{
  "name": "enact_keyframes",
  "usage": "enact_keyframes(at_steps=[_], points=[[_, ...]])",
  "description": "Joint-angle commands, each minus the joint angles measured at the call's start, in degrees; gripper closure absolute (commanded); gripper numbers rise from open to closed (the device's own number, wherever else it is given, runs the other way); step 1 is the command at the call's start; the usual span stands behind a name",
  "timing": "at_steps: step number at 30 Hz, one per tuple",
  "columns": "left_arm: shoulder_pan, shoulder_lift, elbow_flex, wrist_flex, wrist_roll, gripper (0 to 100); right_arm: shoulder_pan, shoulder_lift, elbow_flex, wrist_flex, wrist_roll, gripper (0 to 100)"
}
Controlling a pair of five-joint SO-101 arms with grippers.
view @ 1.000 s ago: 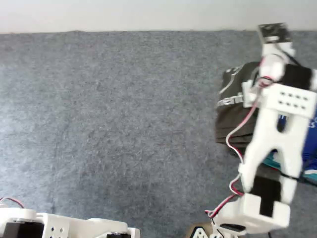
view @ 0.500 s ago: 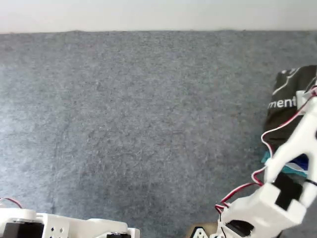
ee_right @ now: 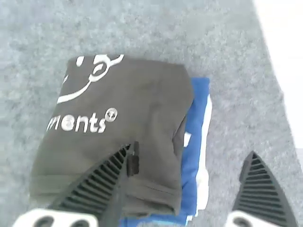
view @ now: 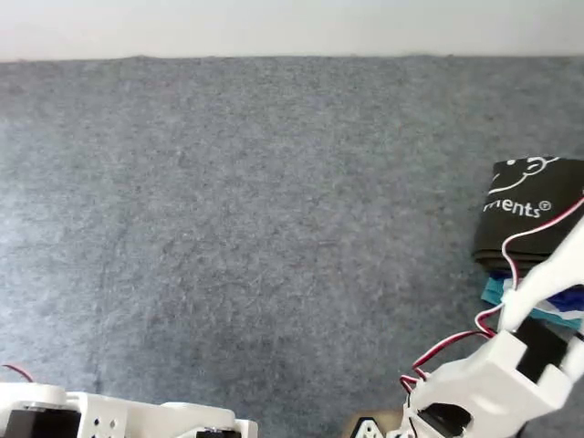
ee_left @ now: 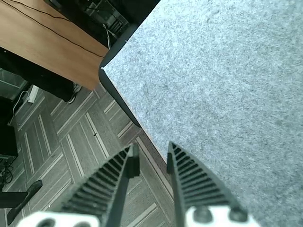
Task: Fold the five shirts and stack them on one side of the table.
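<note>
At the table's near edge sit the two white plastic arm bases, the left arm (view: 119, 420) by the near-left corner and the right arm (view: 511, 374) by the near-right corner, with red-and-white wires (view: 456, 342) looping off the latter. The left gripper (ee_left: 149, 161) hangs past a table corner over plank-patterned flooring (ee_left: 71, 156). Its ribbed black fingers (ee_left: 113, 184) stand a narrow gap apart with nothing between them.

The table (view: 274, 228) is covered in grey, fuzzy felt. The right gripper (ee_right: 189, 156) hovers above the stack of shirts with its ribbed fingers (ee_right: 102, 182) spread wide and empty.

The stack lies against the right edge of the table, about midway along it. On top is a dark olive-brown shirt (view: 529, 214) folded into a soft rectangle, its white printed lettering and curved line drawing facing up. Under it a blue shirt (ee_right: 194, 142) juts out on one side, and a teal layer (view: 493, 290) peeks out below. Beyond the far edge runs a plain white wall (view: 274, 27).
</note>
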Motion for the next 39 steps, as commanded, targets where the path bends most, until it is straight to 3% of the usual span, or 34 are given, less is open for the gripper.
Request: enact_keyframes(at_steps=[1,5,8,11,18,27,32,39], points=[[-0.44,-0.26,-1.89,1.41,-0.70,89,0.48,0.31,-2.64,3.74,3.69,80.9],[-0.44,-0.26,-1.80,4.04,-0.70,89,1.36,5.41,-2.64,4.09,9.67,99.8],[-0.44,-0.26,-1.63,4.48,-0.62,89,2.77,12.26,-2.64,4.53,12.31,95.7],[-0.44,-0.26,-1.63,4.48,-0.53,89,5.93,18.42,-2.73,4.53,14.95,99.0],[-0.53,-0.35,-1.89,5.63,-0.53,89,15.25,21.41,-2.81,4.62,29.27,99.0],[-0.53,-0.35,-2.07,5.63,-0.53,89,14.46,13.23,-15.56,13.67,29.98,98.7],[-0.44,-0.35,-2.07,5.36,-0.53,89,10.15,13.67,-18.20,4.62,29.63,98.7],[0.00,-0.35,-1.98,5.36,-0.62,89,6.73,26.15,-18.46,-12.79,29.54,98.9]])
